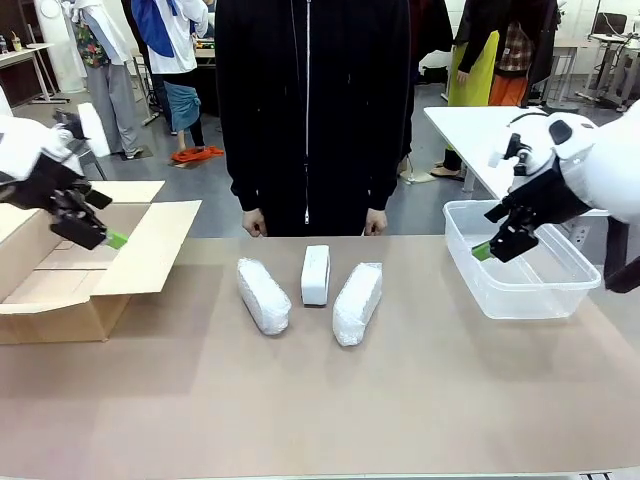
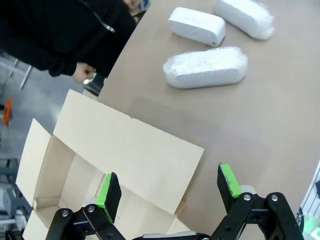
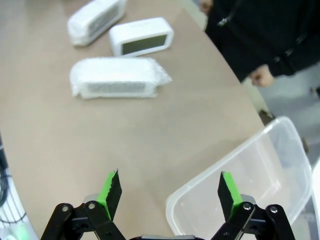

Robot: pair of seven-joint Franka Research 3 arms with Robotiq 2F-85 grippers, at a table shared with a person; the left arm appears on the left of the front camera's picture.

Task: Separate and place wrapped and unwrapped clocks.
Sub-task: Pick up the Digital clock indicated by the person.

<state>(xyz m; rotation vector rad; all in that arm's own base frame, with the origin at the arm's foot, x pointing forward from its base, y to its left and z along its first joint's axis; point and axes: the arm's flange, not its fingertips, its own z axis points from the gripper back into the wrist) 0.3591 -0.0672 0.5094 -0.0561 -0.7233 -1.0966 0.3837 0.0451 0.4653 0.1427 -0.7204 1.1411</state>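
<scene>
Left gripper (image 1: 106,236): hovering at the left edge of the frame above the cardboard box (image 1: 150,250), jaws spread wide and gripping nothing.
Box contents: nothing is lying in the part of the inside that is showing in the left wrist view.
Left wrapped clock (image 1: 263,295): lying on the table (image 1: 320,400) just left of centre, slanting, touching neither neighbour.
Bare clock (image 1: 315,274): sitting at centre between the two bundles, apart from both.
Right wrapped clock (image 1: 358,302): lying just right of centre, slanting the other way.
Plastic tub (image 1: 520,298): sitting at the right of the frame, holding nothing as far as its clear walls are showing.
Right gripper (image 1: 492,243): hanging over the tub's left rim, jaws wide apart and carrying nothing.
Done so far: by the look of it nothing is sorted. All three clocks are lying in one row at centre, well apart from both containers.
Left to do: every pick and every placing, it seems. Which container is taking which kind is not showing.
Hidden or unclear: the box is running off the left edge in the front view. The bare clock's dark face is turning away from the front camera and is showing in the right wrist view. The bubble wrap is blurring what is inside each bundle. The right arm is covering part of the tub's back.
</scene>
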